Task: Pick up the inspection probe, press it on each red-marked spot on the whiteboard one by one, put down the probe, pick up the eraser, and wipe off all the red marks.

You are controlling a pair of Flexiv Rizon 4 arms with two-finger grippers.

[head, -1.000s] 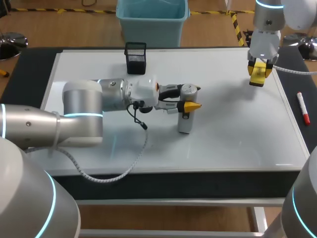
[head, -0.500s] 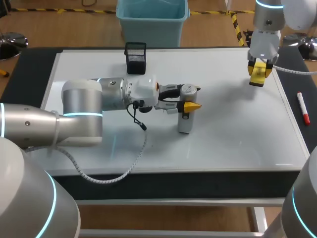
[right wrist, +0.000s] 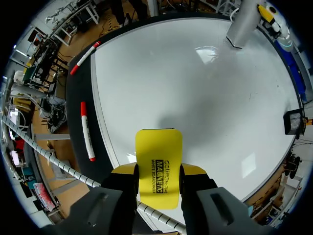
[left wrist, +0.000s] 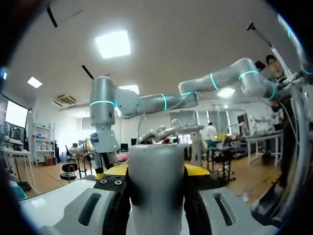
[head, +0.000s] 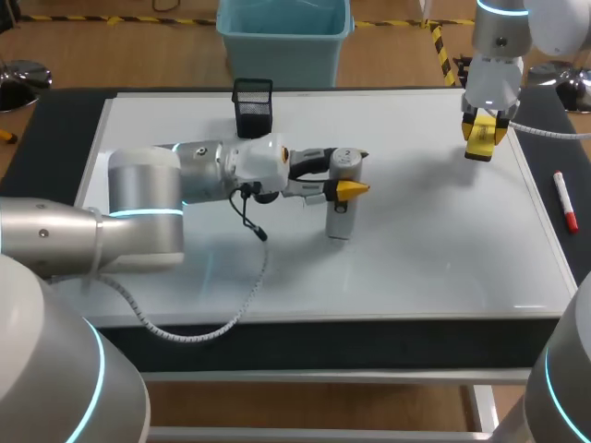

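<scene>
The inspection probe (head: 339,208), a grey cylinder, stands upright over the middle of the whiteboard (head: 425,240). My left gripper (head: 350,173) is shut on its upper end from two sides. In the left wrist view the probe (left wrist: 156,186) fills the gap between the yellow-tipped fingers (left wrist: 195,170). My right gripper (head: 483,138) hangs over the board's far right corner, shut on the yellow eraser (head: 482,140). From the right wrist, the eraser (right wrist: 158,164) sticks out ahead of the fingers, and the probe (right wrist: 243,22) shows far off. I see no red marks on the board.
A black mesh pen holder (head: 252,106) stands at the board's far edge, behind my left arm. A red marker (head: 564,199) lies on the dark mat right of the board. Beside the same marker (right wrist: 87,130) in the right wrist view lies a second marker (right wrist: 84,58).
My left gripper has shifted slightly left and toward the far side with the probe. The right arm has kept still.
</scene>
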